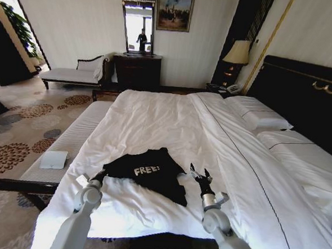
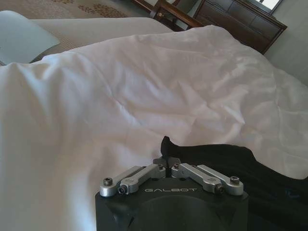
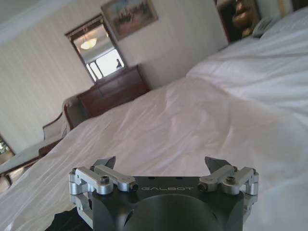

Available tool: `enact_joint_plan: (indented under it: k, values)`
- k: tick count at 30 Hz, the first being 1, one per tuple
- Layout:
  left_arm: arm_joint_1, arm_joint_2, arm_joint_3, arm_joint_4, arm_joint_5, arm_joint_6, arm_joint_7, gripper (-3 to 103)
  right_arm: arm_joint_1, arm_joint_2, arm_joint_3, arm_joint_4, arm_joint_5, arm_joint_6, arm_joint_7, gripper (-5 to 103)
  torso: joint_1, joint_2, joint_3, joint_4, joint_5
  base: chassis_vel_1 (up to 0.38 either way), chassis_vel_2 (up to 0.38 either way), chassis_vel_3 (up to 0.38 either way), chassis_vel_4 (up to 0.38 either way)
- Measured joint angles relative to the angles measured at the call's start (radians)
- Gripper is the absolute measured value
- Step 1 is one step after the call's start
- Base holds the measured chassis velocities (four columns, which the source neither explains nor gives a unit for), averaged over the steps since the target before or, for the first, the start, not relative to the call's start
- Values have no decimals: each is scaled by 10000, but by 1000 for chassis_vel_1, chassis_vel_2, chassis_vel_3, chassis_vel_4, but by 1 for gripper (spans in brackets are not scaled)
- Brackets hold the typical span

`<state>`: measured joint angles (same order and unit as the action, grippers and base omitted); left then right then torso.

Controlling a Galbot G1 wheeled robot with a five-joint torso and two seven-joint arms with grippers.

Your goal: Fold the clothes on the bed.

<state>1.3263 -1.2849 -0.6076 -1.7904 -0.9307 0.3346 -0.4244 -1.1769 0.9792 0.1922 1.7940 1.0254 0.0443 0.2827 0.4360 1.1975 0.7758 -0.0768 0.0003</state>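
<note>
The black T-shirt (image 1: 152, 173) with white "FREE!" lettering lies partly folded on the white duvet near the front edge of the bed (image 1: 155, 118). My left gripper (image 1: 102, 173) is at the shirt's left edge. In the left wrist view this left gripper (image 2: 167, 162) is shut on a small peak of the black cloth (image 2: 166, 144), and the rest of the shirt (image 2: 240, 163) trails off to one side. My right gripper (image 1: 200, 173) hovers open just right of the shirt, above the duvet. In the right wrist view the right gripper (image 3: 161, 164) holds nothing between its spread fingers.
Pillows (image 1: 259, 116) and a dark headboard (image 1: 303, 93) are at the right. A padded bench (image 1: 75, 136) with a white box (image 1: 53, 159) runs along the bed's left side. A chaise (image 1: 73, 73), a dresser (image 1: 136, 71) and a lamp (image 1: 237, 52) stand by the far wall.
</note>
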Motion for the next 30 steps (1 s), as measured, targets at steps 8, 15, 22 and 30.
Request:
enact_joint_plan:
  k: [8, 15, 22, 30]
  values:
    - [394, 391, 206, 15, 165, -298, 61, 0, 2228, -605, -1571, -1369, 1780, -1218, -296, 100, 2, 0, 1, -7, -4, 0, 0, 0, 0]
    - [1319, 550, -291, -574, 153, -514, 195, 0, 4059, 284, -3145, -2936, 1935, -1662, 209, 100, 2, 0, 1, -2, -6, 0, 0, 0, 0]
    - [1794, 726, -695, -701, 290, -707, 333, 0, 5394, 1567, -3884, -4087, 2864, -1957, 249, 100, 2, 0, 1, -4, -5, 0, 0, 0, 0]
    - [2045, 663, -925, -989, 315, -753, 328, 0, 6179, 3048, -4173, -5402, 3364, -2191, 74, 100, 2, 0, 0, -2, -7, 0, 0, 0, 0]
